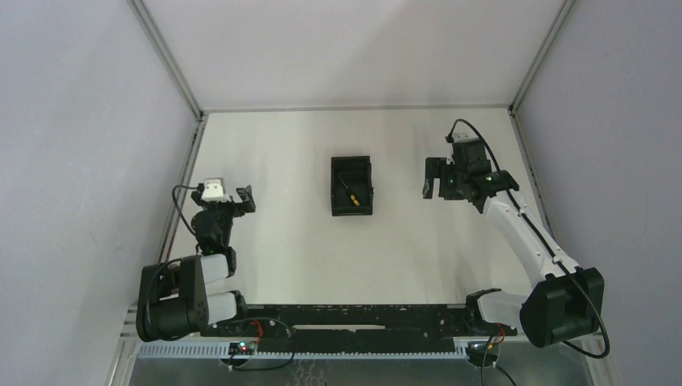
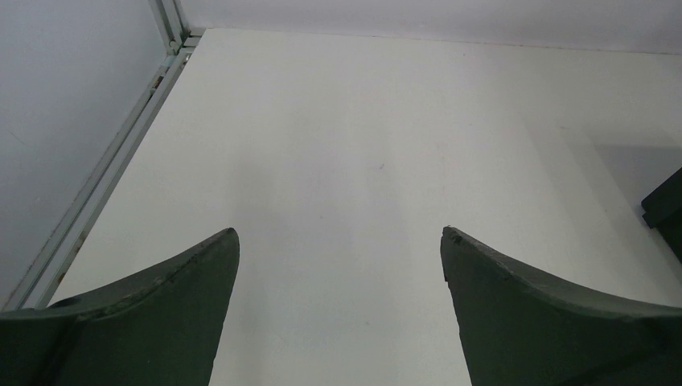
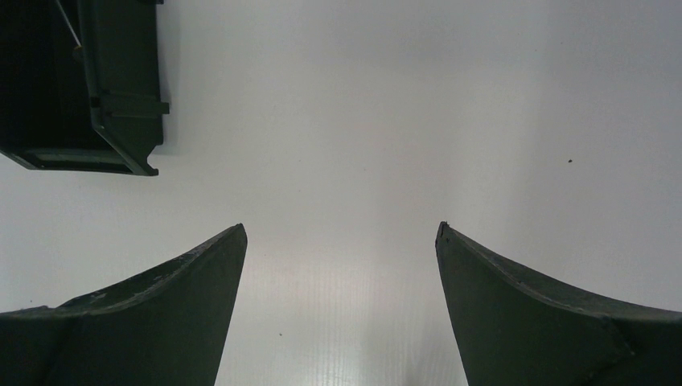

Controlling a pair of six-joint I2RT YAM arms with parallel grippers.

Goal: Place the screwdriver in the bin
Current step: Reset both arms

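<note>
The black bin stands at the middle of the white table. The screwdriver lies inside it, yellow handle end toward the near side. In the right wrist view the bin is at the top left, with the thin silver shaft showing inside. My right gripper is open and empty, to the right of the bin and apart from it; it also shows in its wrist view. My left gripper is open and empty at the left side, far from the bin; it also shows in its wrist view.
A metal frame rail runs along the table's left edge, close to my left gripper, and also shows in the left wrist view. A corner of the bin shows at the right edge of that view. Grey walls enclose the table.
</note>
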